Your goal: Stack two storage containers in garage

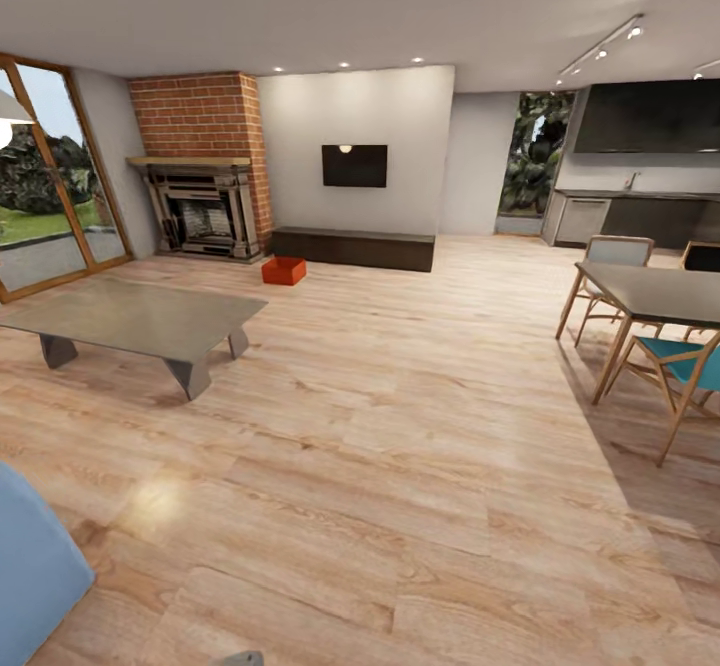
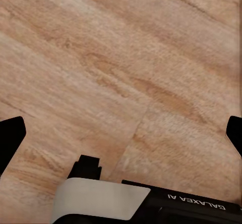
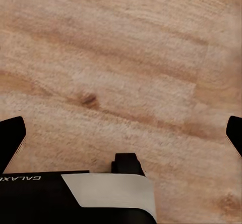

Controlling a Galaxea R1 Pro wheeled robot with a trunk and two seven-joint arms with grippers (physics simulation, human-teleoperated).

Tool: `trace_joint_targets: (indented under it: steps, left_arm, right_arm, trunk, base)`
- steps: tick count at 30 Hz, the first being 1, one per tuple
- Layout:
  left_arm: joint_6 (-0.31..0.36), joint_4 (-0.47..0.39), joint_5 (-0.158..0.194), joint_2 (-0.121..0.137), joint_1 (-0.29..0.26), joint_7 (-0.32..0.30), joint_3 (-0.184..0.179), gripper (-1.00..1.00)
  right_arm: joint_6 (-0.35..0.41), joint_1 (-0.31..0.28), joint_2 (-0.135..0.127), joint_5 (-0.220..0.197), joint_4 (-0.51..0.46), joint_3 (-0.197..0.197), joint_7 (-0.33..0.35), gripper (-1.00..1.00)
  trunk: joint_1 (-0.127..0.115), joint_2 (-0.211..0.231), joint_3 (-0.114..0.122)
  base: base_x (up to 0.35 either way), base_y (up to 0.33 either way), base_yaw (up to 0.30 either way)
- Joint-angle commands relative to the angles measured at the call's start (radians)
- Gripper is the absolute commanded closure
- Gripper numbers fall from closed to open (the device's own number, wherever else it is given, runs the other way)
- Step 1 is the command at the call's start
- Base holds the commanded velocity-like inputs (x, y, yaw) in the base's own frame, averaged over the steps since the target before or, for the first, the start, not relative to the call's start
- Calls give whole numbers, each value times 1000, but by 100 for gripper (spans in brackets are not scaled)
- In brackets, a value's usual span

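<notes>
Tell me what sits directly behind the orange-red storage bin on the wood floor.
Behind the orange-red rectangular storage bin runs the long low dark-wood bench against the white wall, the black TV above it. The bin's inside looks empty, though its near wall hides part of the bottom. A second bin isn't visible.

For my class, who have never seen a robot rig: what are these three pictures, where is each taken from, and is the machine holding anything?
A wheeled two-armed robot in a simulated house. The big picture comes from its head camera: a living room with a brick fireplace, wall TV, grey low table and one orange-red storage container on the wood floor near the dark bench. The two small pictures come from cameras on each wrist, looking down at floorboards. The left gripper and right gripper are open, holding nothing.
</notes>
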Motion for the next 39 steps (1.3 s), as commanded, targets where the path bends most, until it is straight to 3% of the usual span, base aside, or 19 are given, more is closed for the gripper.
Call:
trace_joint_targets:
  steps: [1,39]
  left_arm:
    - [-1,0,5,0,-1,2,3,-100]
    - [-1,0,4,-2,-1,2,3,-100]
  right_arm:
    - [-5,-1,1,-10,2,8,-1,-100]
    - [-5,-1,1,-10,2,9,-1,-100]
  trunk:
    - [1,-1,-1]
    - [1,-1,-1]
  base:
    - [338,0,0]
    - [338,0,0]
